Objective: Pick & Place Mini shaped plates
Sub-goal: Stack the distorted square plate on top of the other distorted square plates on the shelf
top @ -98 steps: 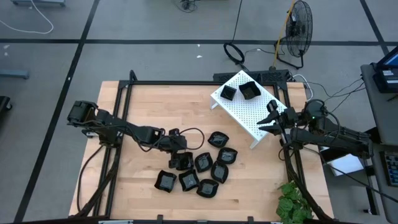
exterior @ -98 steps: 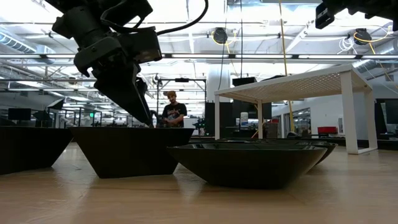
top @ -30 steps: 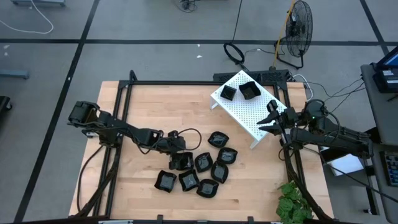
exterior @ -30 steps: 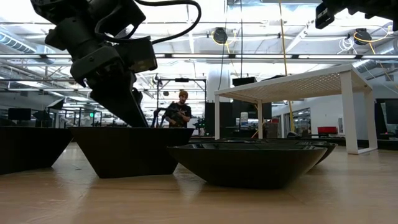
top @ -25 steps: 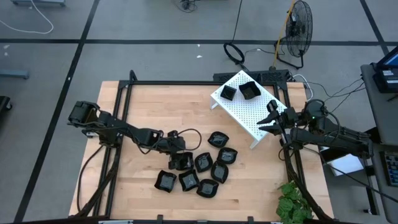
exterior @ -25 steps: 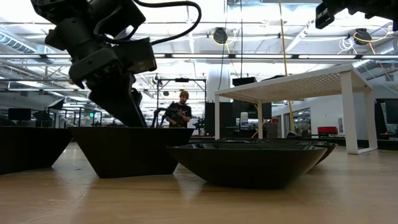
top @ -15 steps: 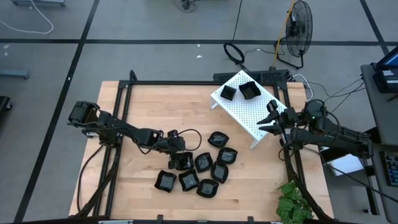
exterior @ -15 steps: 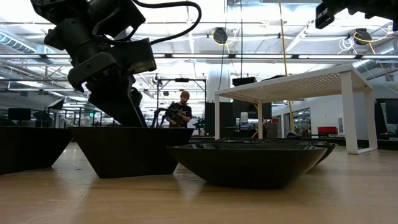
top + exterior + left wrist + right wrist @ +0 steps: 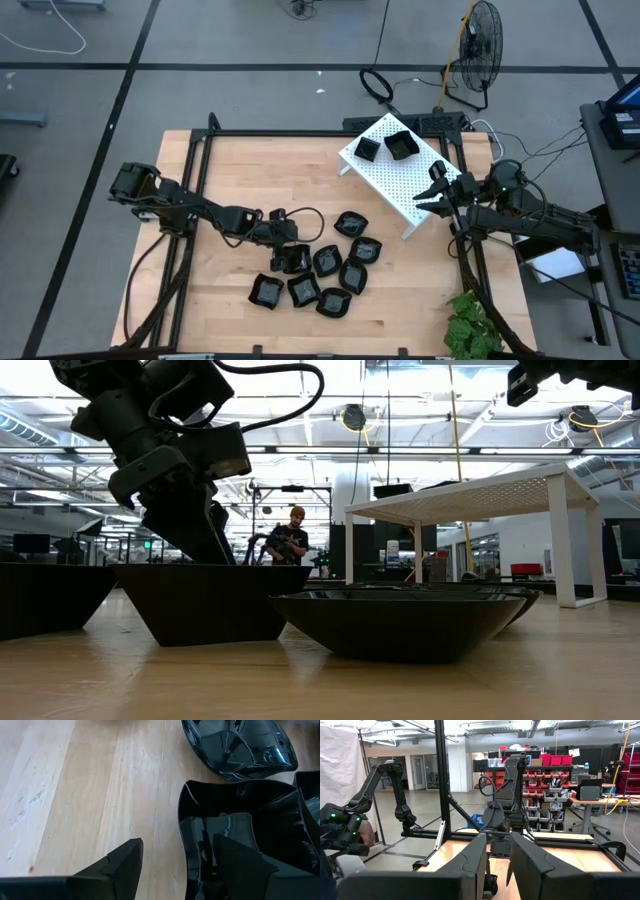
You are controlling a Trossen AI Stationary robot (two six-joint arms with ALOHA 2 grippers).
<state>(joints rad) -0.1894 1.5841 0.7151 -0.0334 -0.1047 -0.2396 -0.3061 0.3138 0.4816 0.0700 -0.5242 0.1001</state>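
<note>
Several glossy black mini shaped plates [image 9: 340,265] lie on their bases on the wooden table, clustered near its middle front. Two more [image 9: 385,147] sit on the white perforated rack [image 9: 400,185] at the far right. My left gripper [image 9: 290,258] is open and slants down over the cluster's left-most far plate [image 9: 235,830], a square one. One finger [image 9: 240,865] is inside it, the other [image 9: 117,867] outside over bare wood, with the plate's wall [image 9: 183,840] between them. My right gripper [image 9: 428,190] hangs raised beside the rack, a narrow gap between its fingers [image 9: 497,847], holding nothing. My left gripper stands astride the square plate's wall [image 9: 183,840], slanting down from the table's left side. Whether the inner finger touches the plate's bottom I cannot tell. The outer finger stands apart from the wall. The plate rests flat on the table [image 9: 210,605].
A black frame [image 9: 200,170] runs along the table's edges. A green plant [image 9: 470,325] sits at the near right corner. Bare wood [image 9: 250,180] lies to the left of and beyond the plates. A person [image 9: 290,540] stands in the room behind.
</note>
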